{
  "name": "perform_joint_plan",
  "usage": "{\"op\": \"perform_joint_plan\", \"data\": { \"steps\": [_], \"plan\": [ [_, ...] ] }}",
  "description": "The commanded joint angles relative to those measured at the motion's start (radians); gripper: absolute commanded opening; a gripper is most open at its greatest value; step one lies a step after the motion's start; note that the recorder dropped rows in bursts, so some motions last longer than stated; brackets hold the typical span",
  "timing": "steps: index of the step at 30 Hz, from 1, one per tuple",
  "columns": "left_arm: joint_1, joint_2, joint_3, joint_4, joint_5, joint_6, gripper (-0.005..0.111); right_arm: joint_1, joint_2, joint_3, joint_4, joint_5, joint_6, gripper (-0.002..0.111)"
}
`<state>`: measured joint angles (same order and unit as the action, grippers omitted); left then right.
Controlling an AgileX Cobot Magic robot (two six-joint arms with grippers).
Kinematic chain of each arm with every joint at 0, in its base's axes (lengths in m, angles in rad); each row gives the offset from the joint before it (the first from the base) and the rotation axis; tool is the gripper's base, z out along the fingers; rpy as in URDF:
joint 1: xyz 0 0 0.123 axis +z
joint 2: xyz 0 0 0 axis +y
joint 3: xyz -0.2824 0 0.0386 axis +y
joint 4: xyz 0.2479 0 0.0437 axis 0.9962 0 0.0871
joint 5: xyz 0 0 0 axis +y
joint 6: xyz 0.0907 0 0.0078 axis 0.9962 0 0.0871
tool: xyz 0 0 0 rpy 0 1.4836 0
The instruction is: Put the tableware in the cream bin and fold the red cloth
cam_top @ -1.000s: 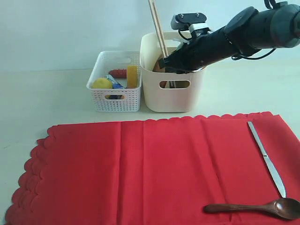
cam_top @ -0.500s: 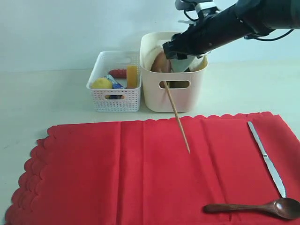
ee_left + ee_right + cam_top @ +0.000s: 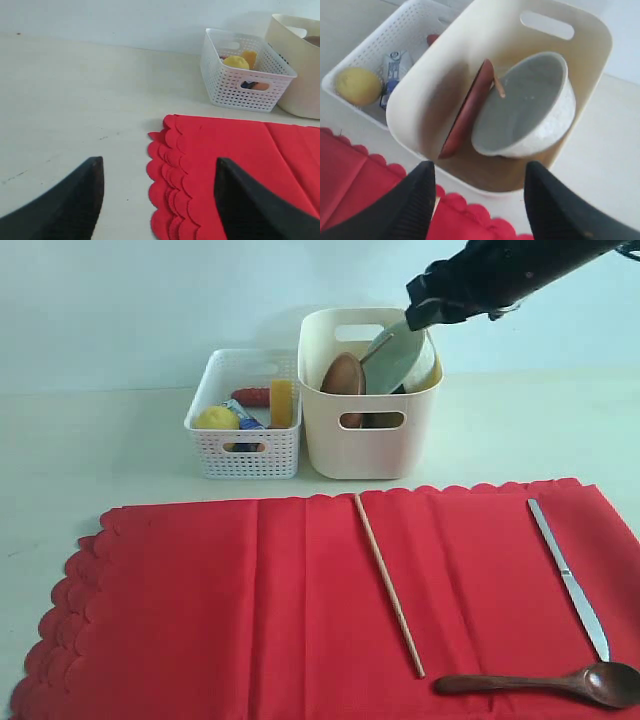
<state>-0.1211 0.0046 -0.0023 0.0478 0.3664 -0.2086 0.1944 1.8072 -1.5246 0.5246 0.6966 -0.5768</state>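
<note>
The cream bin [image 3: 365, 445] holds the brown plate [image 3: 343, 375] on edge, the pale bowl [image 3: 398, 352] tilted beside it, and one chopstick [image 3: 498, 87] leaning between them. A second chopstick [image 3: 390, 587] lies on the red cloth [image 3: 250, 600], which is spread flat. The silver knife [image 3: 570, 580] and the dark wooden spoon [image 3: 545, 683] rest on the cloth's right side. My right gripper [image 3: 418, 315] hangs open and empty above the bin's right rim [image 3: 479, 167]. Open and empty too, my left gripper [image 3: 159, 161] hovers short of the cloth, facing its scalloped left edge [image 3: 170, 165].
A low white perforated basket [image 3: 243, 430] stands left of the cream bin, with a lemon [image 3: 217, 419], a cheese wedge [image 3: 282, 402], a sausage and a carton inside. Pale tabletop [image 3: 90, 450] surrounds the cloth.
My right gripper opened and rose out of the bin toward the upper right. One chopstick tipped over the bin's front wall and now lies on the cloth.
</note>
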Motion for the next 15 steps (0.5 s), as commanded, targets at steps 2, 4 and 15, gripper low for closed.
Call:
{"op": "perform_joint_plan", "data": {
  "steps": [2,4,15],
  "plan": [
    [0.003,-0.005,0.002,-0.007,-0.006,-0.006,0.062,-0.020,-0.019,-0.006,-0.041,0.207,0.004,0.053],
    [0.003,-0.005,0.002,-0.007,-0.006,-0.006,0.062,-0.010,-0.017,0.002,-0.044,0.260,0.004,0.053],
    [0.003,-0.005,0.002,-0.007,-0.006,-0.006,0.062,0.088,-0.015,0.184,-0.129,0.216,0.031,0.053]
  ]
}}
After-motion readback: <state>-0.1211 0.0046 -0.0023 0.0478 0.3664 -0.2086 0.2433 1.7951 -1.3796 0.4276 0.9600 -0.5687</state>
